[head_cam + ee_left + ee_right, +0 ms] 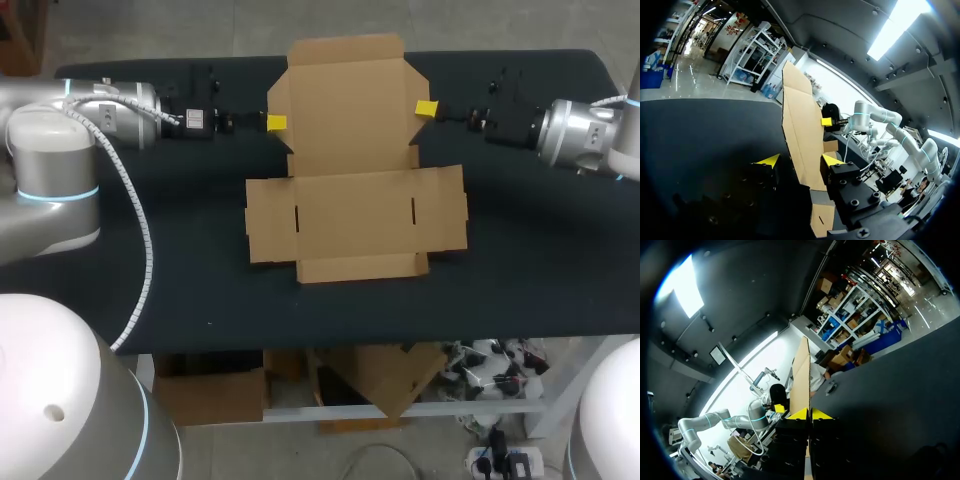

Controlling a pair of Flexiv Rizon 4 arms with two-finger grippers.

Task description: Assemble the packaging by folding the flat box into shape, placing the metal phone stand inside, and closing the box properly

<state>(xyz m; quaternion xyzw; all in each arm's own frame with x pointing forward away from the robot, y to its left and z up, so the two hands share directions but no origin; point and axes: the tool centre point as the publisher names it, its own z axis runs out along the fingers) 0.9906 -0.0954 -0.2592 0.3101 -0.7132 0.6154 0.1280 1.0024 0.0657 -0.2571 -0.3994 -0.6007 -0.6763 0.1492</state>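
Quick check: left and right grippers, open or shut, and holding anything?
Left gripper: open, with the edge of the cardboard box between its fingers, not clamped.
Right gripper: shut on the opposite edge of the cardboard box.

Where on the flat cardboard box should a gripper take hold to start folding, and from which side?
I would grip the far panel's thin side edges on the flat cardboard box, coming in level from left and right. The sheet lies flat, so only edges fit between fingers; left gripper and right gripper sit there.
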